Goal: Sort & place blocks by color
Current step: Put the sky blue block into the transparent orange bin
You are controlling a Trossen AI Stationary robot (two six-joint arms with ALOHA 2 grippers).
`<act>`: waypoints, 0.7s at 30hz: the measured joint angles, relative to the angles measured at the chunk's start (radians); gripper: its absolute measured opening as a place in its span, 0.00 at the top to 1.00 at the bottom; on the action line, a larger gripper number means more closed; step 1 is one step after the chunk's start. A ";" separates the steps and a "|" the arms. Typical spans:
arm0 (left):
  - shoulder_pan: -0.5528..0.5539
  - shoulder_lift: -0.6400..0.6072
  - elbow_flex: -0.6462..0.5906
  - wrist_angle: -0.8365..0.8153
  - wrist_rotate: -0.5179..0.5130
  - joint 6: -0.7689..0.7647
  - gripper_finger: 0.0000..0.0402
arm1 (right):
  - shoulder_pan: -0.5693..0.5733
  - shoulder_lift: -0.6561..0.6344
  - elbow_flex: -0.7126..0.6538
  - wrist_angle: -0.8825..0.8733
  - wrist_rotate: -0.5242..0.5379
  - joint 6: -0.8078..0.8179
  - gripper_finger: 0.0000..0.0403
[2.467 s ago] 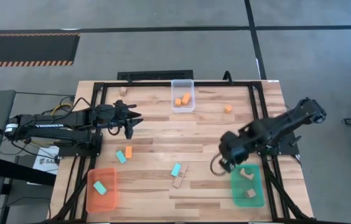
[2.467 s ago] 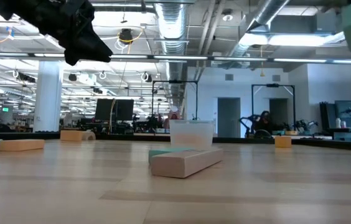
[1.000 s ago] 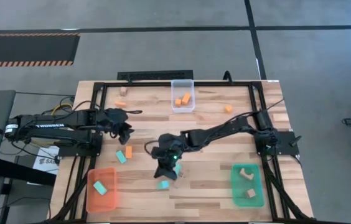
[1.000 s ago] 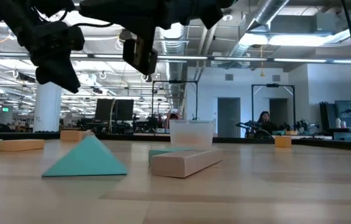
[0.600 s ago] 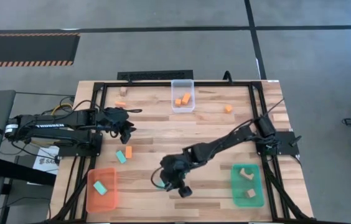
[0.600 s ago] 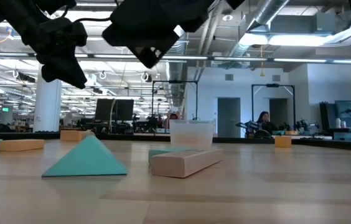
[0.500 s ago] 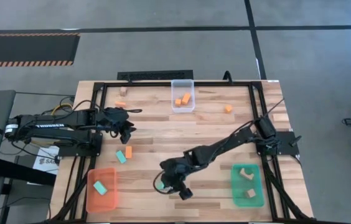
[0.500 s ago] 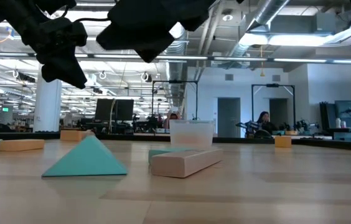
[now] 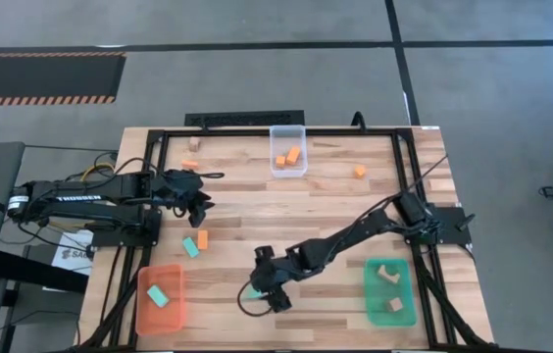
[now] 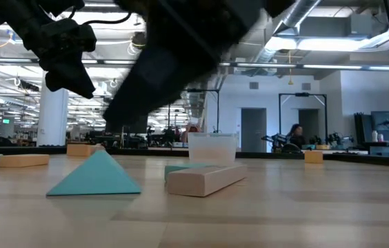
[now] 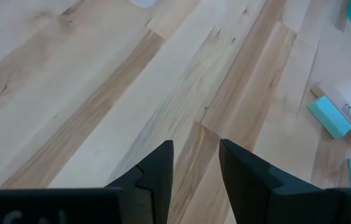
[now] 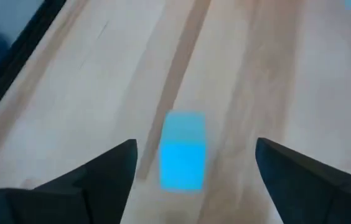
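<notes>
My right gripper [image 12: 194,180] is open, low over the near middle of the table [image 9: 335,196]. Its fingers stand on either side of a teal block [image 12: 183,149] without touching it. That block [image 10: 95,176] rests flat on the table and looks triangular in the low view. Over the table's left part, my left gripper [image 11: 194,168] hangs open with nothing between its fingers. A teal block [image 9: 190,247] and an orange block [image 9: 203,238] lie near it. A long tan block [image 10: 205,180] lies beside the right arm.
At the far middle, a clear tray [image 9: 287,149] holds orange blocks. An orange tray [image 9: 174,309] at the near left holds a teal block [image 9: 159,296]. At the near right, a green tray [image 9: 404,314] holds tan blocks. Two loose orange blocks [image 9: 359,172] and a tan block [image 9: 195,143] lie farther back.
My right gripper has swung toward the table's near edge and come down over the teal block, which it has set down there.
</notes>
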 joint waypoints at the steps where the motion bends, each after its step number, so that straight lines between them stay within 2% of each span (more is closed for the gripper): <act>1: 0.000 0.000 0.000 -0.001 0.000 0.000 0.71 | 0.007 0.000 0.000 0.013 0.047 0.000 0.13; 4: 0.000 0.000 0.000 -0.007 0.002 0.003 0.71 | 0.015 0.011 0.007 0.057 0.121 0.013 0.15; 15: 0.000 0.000 0.000 -0.011 0.035 0.004 0.71 | 0.032 0.115 0.004 0.108 0.102 0.128 0.18; 21: 0.000 0.000 0.000 -0.029 0.038 0.004 0.71 | 0.045 0.138 0.006 0.122 0.155 0.146 0.22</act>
